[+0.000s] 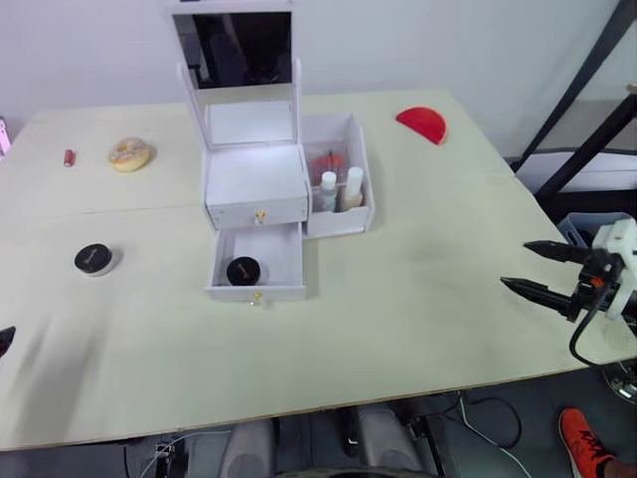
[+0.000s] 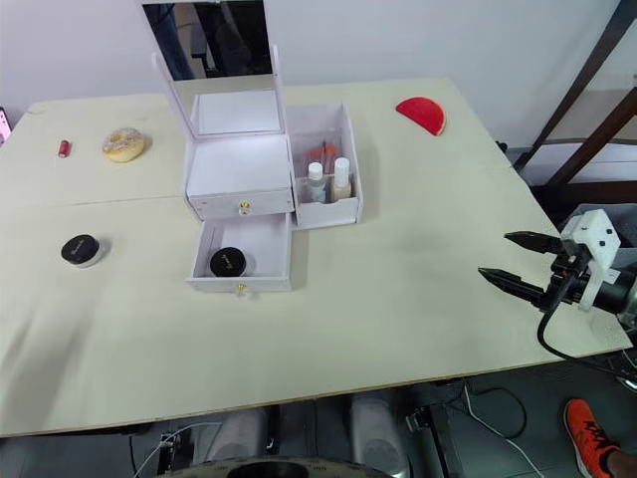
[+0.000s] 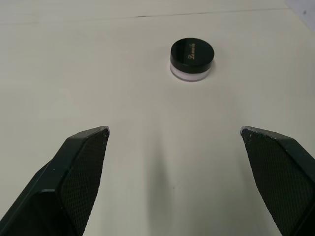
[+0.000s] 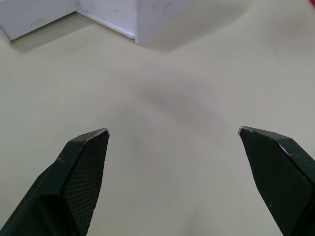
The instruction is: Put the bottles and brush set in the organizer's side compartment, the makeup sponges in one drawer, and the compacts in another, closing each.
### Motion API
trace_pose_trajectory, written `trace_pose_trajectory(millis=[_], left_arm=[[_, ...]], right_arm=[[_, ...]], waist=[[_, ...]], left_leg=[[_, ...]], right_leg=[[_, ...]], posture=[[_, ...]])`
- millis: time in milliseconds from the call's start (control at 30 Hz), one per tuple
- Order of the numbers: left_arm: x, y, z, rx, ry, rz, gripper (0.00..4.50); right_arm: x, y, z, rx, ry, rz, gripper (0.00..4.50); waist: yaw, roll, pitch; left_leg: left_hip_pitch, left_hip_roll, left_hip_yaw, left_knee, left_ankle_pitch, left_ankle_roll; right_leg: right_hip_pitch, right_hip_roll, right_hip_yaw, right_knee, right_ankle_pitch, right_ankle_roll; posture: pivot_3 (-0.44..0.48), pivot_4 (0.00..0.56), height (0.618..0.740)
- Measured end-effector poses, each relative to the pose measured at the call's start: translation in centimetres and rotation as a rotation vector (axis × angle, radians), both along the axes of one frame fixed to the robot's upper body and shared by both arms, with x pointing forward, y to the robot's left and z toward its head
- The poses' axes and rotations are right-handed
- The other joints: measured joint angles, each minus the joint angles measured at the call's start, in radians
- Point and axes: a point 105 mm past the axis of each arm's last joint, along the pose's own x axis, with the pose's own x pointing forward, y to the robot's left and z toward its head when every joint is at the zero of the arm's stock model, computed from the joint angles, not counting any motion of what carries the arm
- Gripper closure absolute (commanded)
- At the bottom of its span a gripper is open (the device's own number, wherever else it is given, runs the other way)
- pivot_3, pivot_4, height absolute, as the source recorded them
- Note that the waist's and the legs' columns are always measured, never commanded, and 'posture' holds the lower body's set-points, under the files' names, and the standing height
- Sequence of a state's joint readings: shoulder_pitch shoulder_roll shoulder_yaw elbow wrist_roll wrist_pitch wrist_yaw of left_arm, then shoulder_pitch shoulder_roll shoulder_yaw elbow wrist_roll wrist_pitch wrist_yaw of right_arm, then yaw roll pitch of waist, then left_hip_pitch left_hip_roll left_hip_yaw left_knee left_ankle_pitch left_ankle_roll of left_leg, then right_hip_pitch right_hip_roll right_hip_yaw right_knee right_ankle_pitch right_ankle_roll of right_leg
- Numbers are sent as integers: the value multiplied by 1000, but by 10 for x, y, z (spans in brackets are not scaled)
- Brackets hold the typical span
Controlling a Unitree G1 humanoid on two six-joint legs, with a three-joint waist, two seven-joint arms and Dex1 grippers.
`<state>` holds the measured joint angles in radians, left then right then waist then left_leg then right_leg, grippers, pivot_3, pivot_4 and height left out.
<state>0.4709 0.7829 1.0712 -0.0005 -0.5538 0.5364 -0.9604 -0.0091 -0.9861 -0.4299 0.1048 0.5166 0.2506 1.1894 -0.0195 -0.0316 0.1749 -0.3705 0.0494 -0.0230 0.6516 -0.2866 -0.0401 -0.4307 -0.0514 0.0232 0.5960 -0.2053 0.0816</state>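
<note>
Black-lidded round compact lies before the left end effector, fingers spread

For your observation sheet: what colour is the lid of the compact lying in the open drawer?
Black, clearest in the left eye view: compact.

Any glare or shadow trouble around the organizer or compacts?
Left eye view: organizer top is washed out by glare, and its mirror reflects dark. Left wrist view: compact is sharp with readable lid script; soft shadow streak on the table between the open fingers.
</note>
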Motion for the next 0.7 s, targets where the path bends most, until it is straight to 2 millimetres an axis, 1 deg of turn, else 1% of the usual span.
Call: trace_pose_trajectory(millis=[333,567,700], left_arm=[[5,-1,7,32,4,-47,9],[4,0,5,25,25,-56,9],[1,-1,1,19,48,-63,9]], right_arm=[[-6,13,-1,-10,22,88,0],[-3,16,11,-38,3,139,0],[-3,16,13,-47,8,144,0]], waist=[[1,0,0],[0,0,0],[0,0,0]], left_leg=[[-1,0,1,-4,0,0],[0,0,1,-3,0,0],[0,0,1,-3,0,0]], right_leg=[[-2,1,0,1,0,0],[-2,0,0,1,0,0],[-2,0,0,1,0,0]], posture=[[0,150,739],[0,150,739],[0,150,739]])
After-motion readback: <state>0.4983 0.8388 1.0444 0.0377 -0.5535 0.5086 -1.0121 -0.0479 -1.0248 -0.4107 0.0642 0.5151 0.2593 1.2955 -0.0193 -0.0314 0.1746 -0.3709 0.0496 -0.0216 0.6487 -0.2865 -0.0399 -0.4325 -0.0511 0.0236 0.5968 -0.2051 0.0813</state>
